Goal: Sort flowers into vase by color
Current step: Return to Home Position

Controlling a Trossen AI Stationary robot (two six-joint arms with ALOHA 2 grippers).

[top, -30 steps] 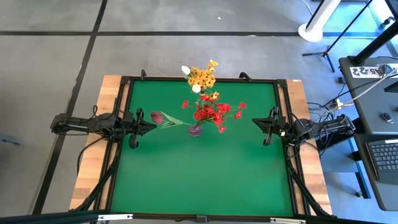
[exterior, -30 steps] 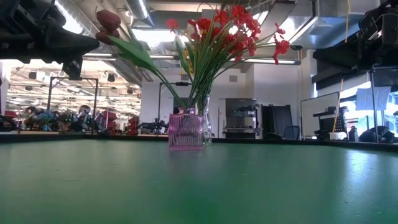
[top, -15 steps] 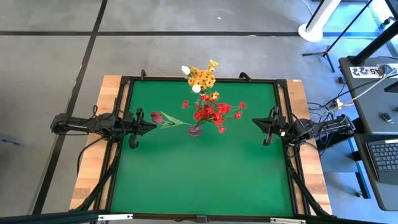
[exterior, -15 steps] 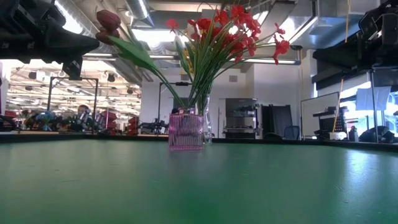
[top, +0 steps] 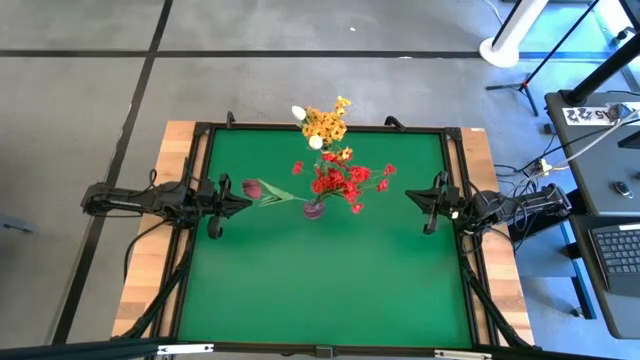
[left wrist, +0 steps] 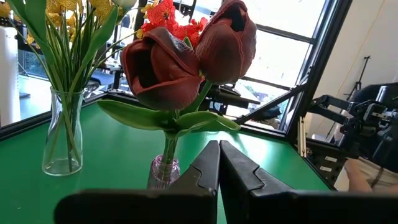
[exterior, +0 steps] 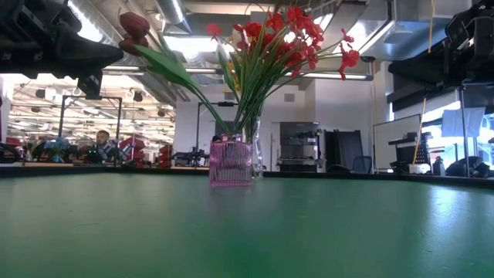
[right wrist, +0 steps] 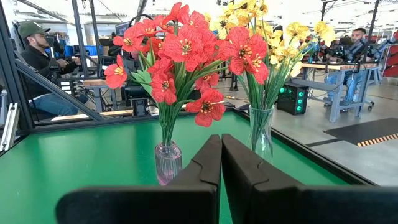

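A pink ribbed vase (exterior: 231,161) stands near the table's middle (top: 314,209), its base on the green mat. It holds red blossom clusters (top: 342,181) and dark red buds (top: 252,188) that lean toward the left arm. A clear vase (left wrist: 61,133) near the far edge holds yellow-orange blossoms (top: 325,123) and white buds (top: 298,112). My left gripper (left wrist: 219,163) hovers shut at the table's left side, just short of the dark red buds (left wrist: 186,59). My right gripper (right wrist: 221,157) hovers shut at the right side, facing both vases.
A black frame (top: 200,180) borders the green mat (top: 320,280). The near half of the mat lies open in front of the vases. People sit at desks in the room beyond the table (right wrist: 38,56). A stand and a desk with a keyboard (top: 615,250) are off to the right.
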